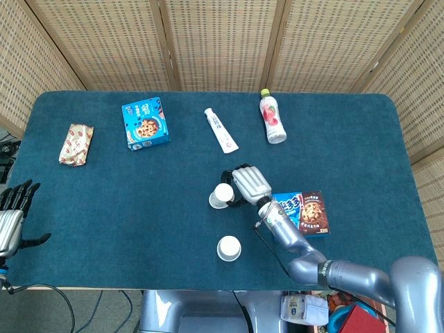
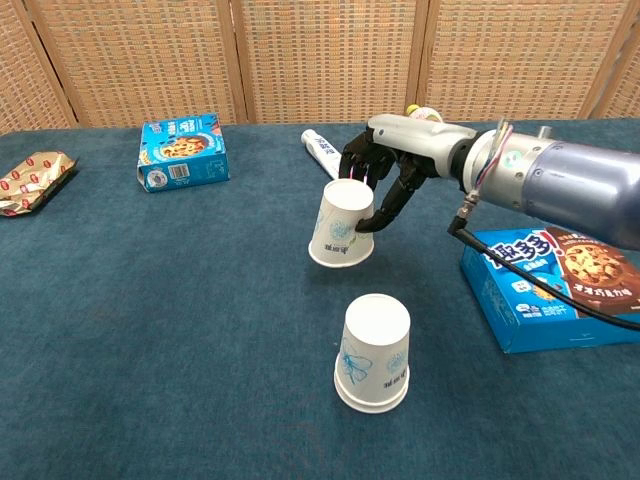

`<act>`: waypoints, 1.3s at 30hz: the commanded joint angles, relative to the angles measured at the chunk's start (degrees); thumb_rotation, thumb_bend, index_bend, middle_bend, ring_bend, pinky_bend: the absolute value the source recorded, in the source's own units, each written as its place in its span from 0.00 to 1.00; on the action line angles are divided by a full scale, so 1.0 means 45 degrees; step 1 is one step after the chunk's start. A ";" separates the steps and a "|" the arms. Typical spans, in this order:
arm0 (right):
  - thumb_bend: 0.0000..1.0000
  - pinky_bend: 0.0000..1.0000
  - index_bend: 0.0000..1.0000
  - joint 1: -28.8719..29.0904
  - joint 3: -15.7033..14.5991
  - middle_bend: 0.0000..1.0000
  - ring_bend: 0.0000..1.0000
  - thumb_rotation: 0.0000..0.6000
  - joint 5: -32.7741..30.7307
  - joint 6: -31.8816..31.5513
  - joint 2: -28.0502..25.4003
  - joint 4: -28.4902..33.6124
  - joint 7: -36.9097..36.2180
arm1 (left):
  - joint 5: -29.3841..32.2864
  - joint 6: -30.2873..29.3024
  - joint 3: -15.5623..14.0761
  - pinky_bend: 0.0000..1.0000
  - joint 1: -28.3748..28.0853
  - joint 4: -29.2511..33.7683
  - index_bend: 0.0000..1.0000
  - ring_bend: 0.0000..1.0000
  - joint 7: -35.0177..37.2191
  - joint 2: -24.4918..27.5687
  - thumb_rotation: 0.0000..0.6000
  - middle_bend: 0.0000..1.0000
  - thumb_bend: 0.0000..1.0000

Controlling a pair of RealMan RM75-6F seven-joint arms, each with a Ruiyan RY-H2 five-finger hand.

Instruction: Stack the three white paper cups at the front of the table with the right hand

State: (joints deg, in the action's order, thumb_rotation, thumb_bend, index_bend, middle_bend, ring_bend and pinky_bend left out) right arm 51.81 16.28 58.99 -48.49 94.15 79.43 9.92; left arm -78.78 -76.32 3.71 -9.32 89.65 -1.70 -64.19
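Observation:
My right hand (image 1: 248, 184) (image 2: 385, 170) grips a white paper cup (image 1: 222, 195) (image 2: 342, 225) upside down near its closed end. The cup hangs tilted, clear of the blue table, with its open rim swung to the left. A second white cup (image 1: 229, 248) (image 2: 375, 352) stands upside down on the table, nearer the front edge and a little right of the lifted one. I see no third separate cup. My left hand (image 1: 12, 215) hovers off the table's left front corner with fingers spread, holding nothing; it shows only in the head view.
A blue cookie box (image 1: 305, 214) (image 2: 550, 290) lies just right of the right arm. Along the back lie a snack packet (image 1: 75, 144) (image 2: 30, 180), another blue box (image 1: 146, 123) (image 2: 180, 152), a toothpaste tube (image 1: 221, 130) (image 2: 325, 152) and a bottle (image 1: 272, 116) (image 2: 425, 118).

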 commanded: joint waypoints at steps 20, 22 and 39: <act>0.38 0.31 0.50 -0.1892 -0.2148 0.56 0.41 1.00 0.4470 -0.1549 -0.4872 0.7037 0.0571 | -0.0827 -0.0738 -0.0328 0.00 0.0276 0.0213 0.00 0.00 -0.0048 0.0024 1.00 0.00 0.13; 0.38 0.31 0.50 -0.1965 -0.2252 0.55 0.41 1.00 0.4635 -0.1591 -0.4962 0.7111 0.0558 | -0.0829 -0.0744 -0.0328 0.00 0.0281 0.0209 0.00 0.00 -0.0033 0.0031 1.00 0.00 0.13; 0.38 0.33 0.50 -0.2434 -0.2883 0.55 0.41 1.00 0.6128 -0.1870 -0.5152 0.6970 -0.0419 | -0.0814 -0.0728 -0.0326 0.00 0.0263 0.0217 0.00 0.00 -0.0217 -0.0052 1.00 0.00 0.13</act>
State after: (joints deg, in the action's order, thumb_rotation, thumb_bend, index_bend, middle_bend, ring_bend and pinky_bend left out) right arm 40.85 3.29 86.54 -56.93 70.93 110.83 8.07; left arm -82.44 -79.59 2.24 -8.13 90.63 -2.67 -64.43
